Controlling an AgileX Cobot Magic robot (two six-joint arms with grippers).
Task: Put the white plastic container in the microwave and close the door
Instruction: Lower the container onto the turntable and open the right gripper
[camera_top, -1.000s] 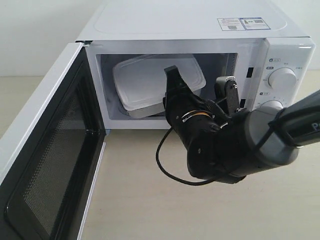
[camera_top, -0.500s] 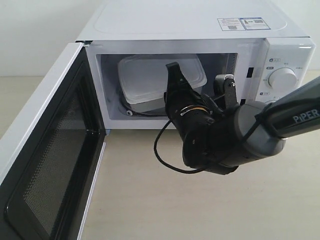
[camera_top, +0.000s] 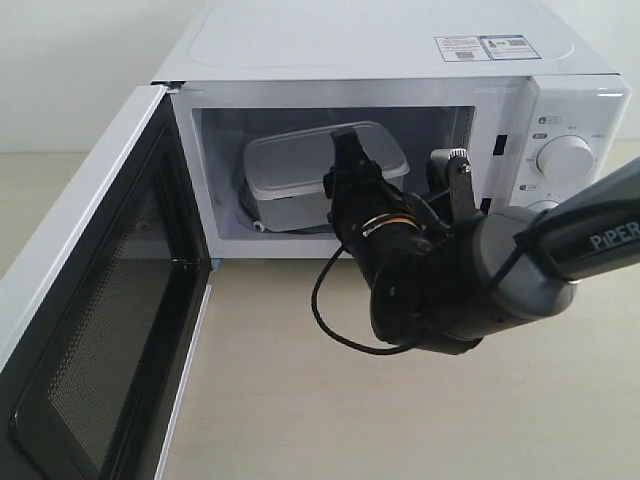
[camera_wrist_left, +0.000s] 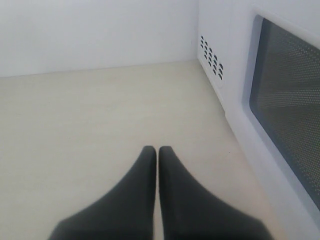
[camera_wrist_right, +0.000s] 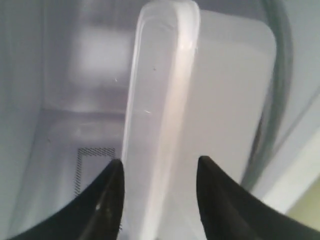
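Observation:
The white plastic container (camera_top: 300, 165) lies nearly flat inside the microwave (camera_top: 380, 40), toward the left of the cavity. The door (camera_top: 90, 300) hangs wide open at the left, mesh inner face showing. My right gripper (camera_top: 400, 155) reaches into the cavity mouth with its jaws partly open at the container's right end. In the right wrist view the container (camera_wrist_right: 165, 100) shows edge-on between and beyond the open right gripper (camera_wrist_right: 159, 167); contact cannot be told. My left gripper (camera_wrist_left: 158, 150) is shut and empty above the table, beside the door's window (camera_wrist_left: 285, 100).
The glass turntable's rim (camera_wrist_right: 277, 75) curves under the container. Two white dials (camera_top: 565, 157) sit on the panel behind my right arm. A black cable (camera_top: 330, 310) loops below the right wrist. Vent holes (camera_wrist_left: 210, 55) mark the microwave's side wall.
The container has dropped from a steep tilt against the back wall to lying almost flat. My right gripper edged slightly further in, its jaws now wider open than before.

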